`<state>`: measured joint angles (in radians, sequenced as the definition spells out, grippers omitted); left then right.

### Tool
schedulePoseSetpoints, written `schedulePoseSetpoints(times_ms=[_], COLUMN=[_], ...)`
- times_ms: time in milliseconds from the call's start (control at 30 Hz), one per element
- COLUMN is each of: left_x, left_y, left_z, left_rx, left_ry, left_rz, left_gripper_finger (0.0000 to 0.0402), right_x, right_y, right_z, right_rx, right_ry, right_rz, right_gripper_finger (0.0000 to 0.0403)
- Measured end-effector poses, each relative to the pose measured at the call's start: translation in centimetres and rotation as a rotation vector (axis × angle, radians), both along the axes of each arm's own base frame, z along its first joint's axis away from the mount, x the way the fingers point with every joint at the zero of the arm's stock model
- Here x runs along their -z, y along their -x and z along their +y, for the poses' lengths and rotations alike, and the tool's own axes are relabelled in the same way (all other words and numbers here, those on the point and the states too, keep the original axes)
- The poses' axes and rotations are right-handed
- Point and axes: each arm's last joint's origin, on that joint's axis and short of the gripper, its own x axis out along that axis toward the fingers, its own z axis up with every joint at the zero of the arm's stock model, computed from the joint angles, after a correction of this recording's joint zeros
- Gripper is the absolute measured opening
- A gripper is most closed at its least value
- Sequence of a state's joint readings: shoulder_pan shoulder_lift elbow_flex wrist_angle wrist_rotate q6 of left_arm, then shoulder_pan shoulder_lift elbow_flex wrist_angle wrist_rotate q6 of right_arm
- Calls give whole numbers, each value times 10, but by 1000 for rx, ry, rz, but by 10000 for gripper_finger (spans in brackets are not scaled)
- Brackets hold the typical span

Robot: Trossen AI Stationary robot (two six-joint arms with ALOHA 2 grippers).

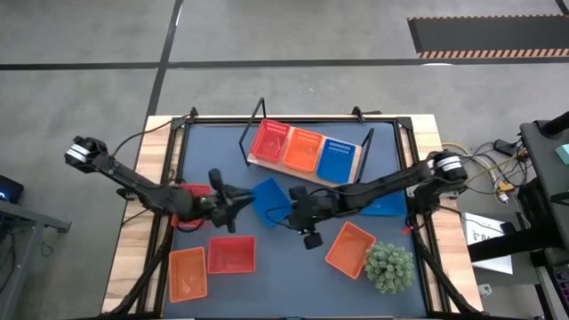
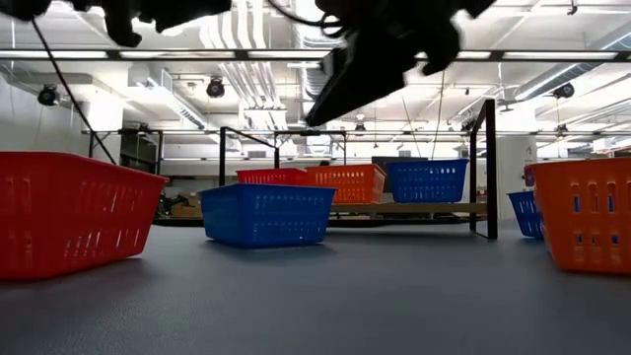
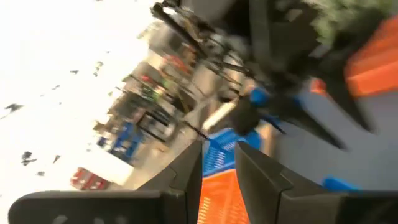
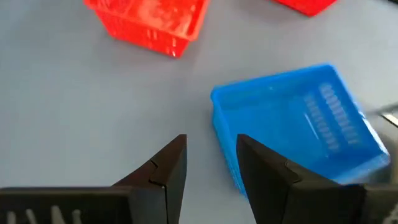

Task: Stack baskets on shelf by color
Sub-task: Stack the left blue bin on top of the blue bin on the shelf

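High view, left to right: orange basket (image 1: 187,273) lower left, red basket (image 1: 231,255) just right of it, both loose on the dark tabletop (image 1: 293,267) and not yet sorted. Above them, centre-left, the left arm reaches in from the upper left; another red basket (image 1: 182,203) sits partly under that arm. Left gripper (image 1: 238,206) is over the table at centre-left, turned sideways; in its wrist view the fingers (image 3: 186,177) stand a little apart with nothing between them, so slightly parted and empty. Just right of it lies a loose blue basket (image 1: 268,202), near frame centre, upright, resting flat on the table in the low view. Right gripper (image 1: 295,210) comes in from the right and hangs just beside that blue basket; in the right wrist view the fingers (image 4: 163,168) are parted and empty, and the basket's near corner lies just ahead of the gap, slightly off toward one finger, not between them. Judged: the right arm is lining up to pinch the rim of this basket, the left still moving close by. Upper centre: the shelf (image 1: 307,164) holds red, orange and blue stacks side by side, one colour per spot, so the blue one likely goes to the right end. Right of centre, another blue basket (image 1: 388,205) under the right arm, an orange basket (image 1: 348,250) lower right, green plant (image 1: 388,267) beside it.
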<state>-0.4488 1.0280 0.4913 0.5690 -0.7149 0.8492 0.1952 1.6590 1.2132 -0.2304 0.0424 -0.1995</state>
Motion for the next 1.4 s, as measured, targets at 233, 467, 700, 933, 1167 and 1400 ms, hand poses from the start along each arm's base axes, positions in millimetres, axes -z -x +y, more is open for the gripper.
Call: schedulePoseSetpoints(times_ms=[233,467,700,933,1167,1400], left_x=[19,25,14,20,23,27], left_y=[24,28,31,32,32,33], left_z=[11,13,14,14,14,14], left_rx=[15,27,25,27,30,31], left_ry=[47,15,10,17,60,54], left_rz=[-139,-132,-179,-167,-167,-155], left_gripper_finger=[79,79,79,79,79,79], right_x=[18,37,56,59,33,-22], right_y=[-29,-42,-47,-48,-46,-40], right_z=[-13,-24,-31,-30,-17,4], right_rx=[-20,-30,-55,-88,-73,21], right_ry=[10,-22,-3,24,9,57], right_rz=[86,140,171,168,111,75], right_gripper_finger=[132,132,128,25,9,9])
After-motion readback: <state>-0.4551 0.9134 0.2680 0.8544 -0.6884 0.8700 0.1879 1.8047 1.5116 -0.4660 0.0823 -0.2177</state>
